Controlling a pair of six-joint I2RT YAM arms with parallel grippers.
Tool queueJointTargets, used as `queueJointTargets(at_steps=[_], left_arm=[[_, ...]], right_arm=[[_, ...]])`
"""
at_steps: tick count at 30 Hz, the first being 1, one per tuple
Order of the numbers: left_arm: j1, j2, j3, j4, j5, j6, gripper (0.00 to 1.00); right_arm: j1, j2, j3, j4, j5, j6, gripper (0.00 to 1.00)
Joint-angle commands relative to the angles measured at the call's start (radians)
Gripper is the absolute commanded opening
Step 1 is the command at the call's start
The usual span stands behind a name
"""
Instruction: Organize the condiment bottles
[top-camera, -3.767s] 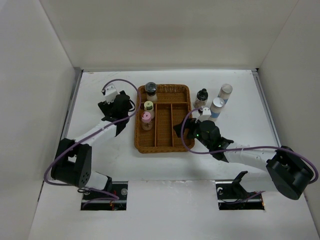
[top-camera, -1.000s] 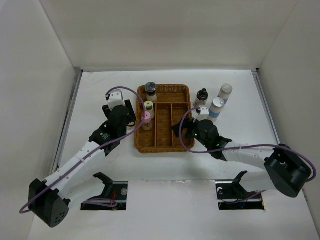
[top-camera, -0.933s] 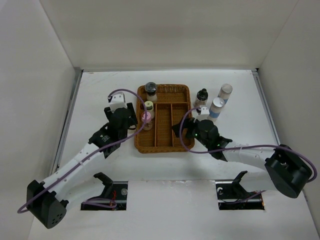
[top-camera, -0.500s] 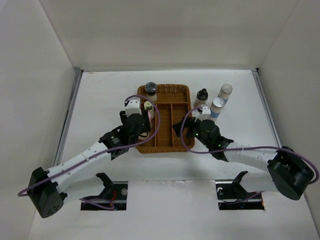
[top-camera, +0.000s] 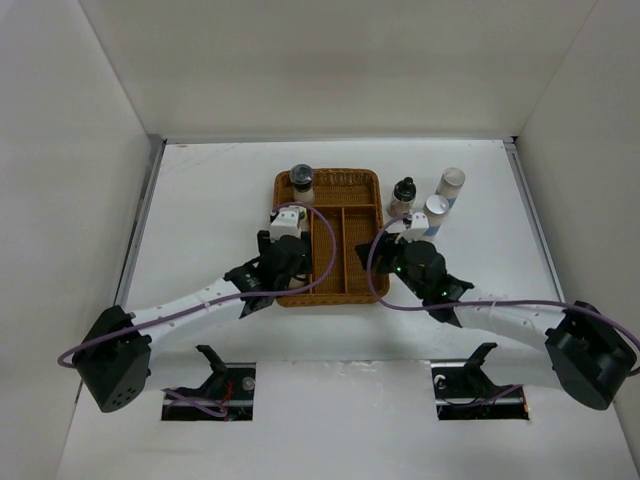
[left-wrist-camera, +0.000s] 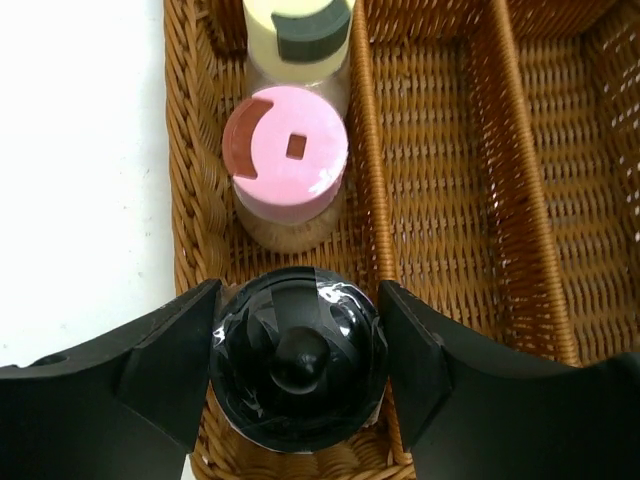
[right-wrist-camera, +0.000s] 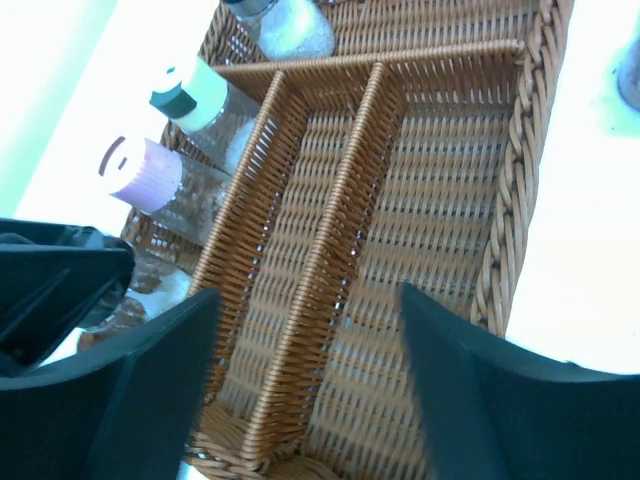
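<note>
In the left wrist view a black-capped bottle (left-wrist-camera: 298, 355) stands at the near end of the wicker tray's (left-wrist-camera: 450, 180) left compartment. My left gripper (left-wrist-camera: 300, 330) is open, its fingers flanking the cap with a thin gap. Behind it stand a pink-capped bottle (left-wrist-camera: 286, 152) and a pale-yellow-capped one (left-wrist-camera: 298, 22). A dark-capped jar (top-camera: 301, 178) sits at the tray's back left. On the table to the right stand a small black-capped bottle (top-camera: 403, 192) and two blue-labelled ones (top-camera: 451, 184), (top-camera: 434, 212). My right gripper (right-wrist-camera: 308, 330) hangs open and empty over the tray's right side.
The brown wicker tray (top-camera: 362, 250) lies mid-table, and its two long right compartments hold nothing. My left arm (top-camera: 190, 300) reaches in across the tray's front left corner. White walls enclose the table on three sides.
My left arm swung right from beside the tray and set the black-capped bottle into the left compartment, then loosened its jaws. My right gripper's fingers have narrowed and it shifted slightly.
</note>
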Motion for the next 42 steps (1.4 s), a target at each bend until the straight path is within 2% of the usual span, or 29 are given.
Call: queueJointTargets(at_steps=[1,3,6,12,16,19,23,28,31,35,42], left_arm=[[-0.002,-0.021,-0.017,0.118,-0.003,0.010,0.61],[-0.004,-0.036,-0.032,0.141,0.002,0.016,0.82],[-0.001,-0.085,-0.063,0.181,0.003,0.018,0.99],[0.028,-0.284,-0.164,0.351,-0.009,0.024,1.00],[0.103,-0.439,-0.259,0.483,-0.017,0.009,1.00],[0.192,-0.502,-0.332,0.558,-0.011,-0.025,1.00],[0.313,-0.498,-0.398,0.584,0.031,-0.123,1.00],[0.424,-0.430,-0.464,0.626,0.150,-0.261,1.00],[0.470,-0.404,-0.494,0.667,0.221,-0.304,1.00],[0.486,-0.389,-0.507,0.683,0.242,-0.324,1.00],[0.484,-0.377,-0.511,0.687,0.246,-0.338,1.00]], right_arm=[[-0.009,-0.048,-0.006,0.040,0.027,-0.014,0.61],[-0.009,-0.070,-0.014,0.046,0.050,-0.011,0.39],[-0.009,-0.093,-0.011,0.028,0.079,0.000,0.27],[-0.021,-0.107,0.070,-0.082,0.137,-0.006,0.25],[-0.049,-0.102,0.156,-0.202,0.220,-0.054,0.27],[-0.089,-0.120,0.218,-0.280,0.278,-0.123,0.36],[-0.182,-0.146,0.310,-0.366,0.338,-0.207,0.63],[-0.274,-0.088,0.370,-0.454,0.381,-0.204,0.88],[-0.327,-0.019,0.394,-0.488,0.383,-0.198,0.94],[-0.393,0.067,0.434,-0.506,0.370,-0.206,0.99],[-0.453,0.185,0.468,-0.522,0.295,-0.183,1.00]])
